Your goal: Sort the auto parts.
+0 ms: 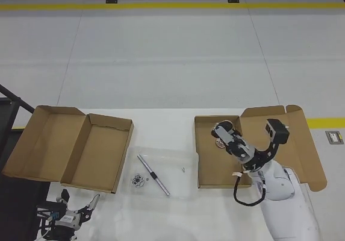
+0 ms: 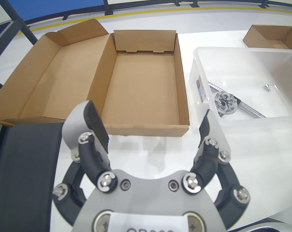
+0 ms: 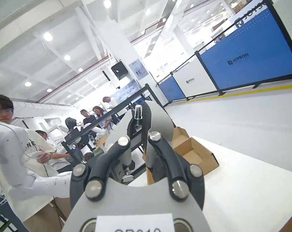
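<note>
The left gripper [image 2: 149,117] is seen closest, its ribbed fingers [image 2: 95,119] spread wide with nothing between them. It is held well above the white table [image 2: 160,150] near the front edge, just short of the front wall of the left cardboard box [image 2: 146,129]. A black surface [image 2: 22,170], partly cut off, is met at the table's left side. The right gripper [image 3: 141,119] is closed on a small threaded stud [image 3: 138,111], whose lower part is hidden between the fingers. That gripper is tilted upward above the right cardboard box [image 1: 205,156], and much of the box's floor is covered by the arm in the top view. A small round thing beside the gripper there cannot be made out. A clear plastic bin [image 1: 160,153] is set between the two boxes, just beside each. A slim metal rod [image 1: 154,176], a toothed round part [image 1: 138,179] just beside it and, apart from them, a small bolt [image 1: 184,169] are held in it. The rod's near end is blurred by the bin's wall in the left wrist view. The left box is opened flat, its lid flap turned outward, and open white table is seen in front of the bin.
</note>
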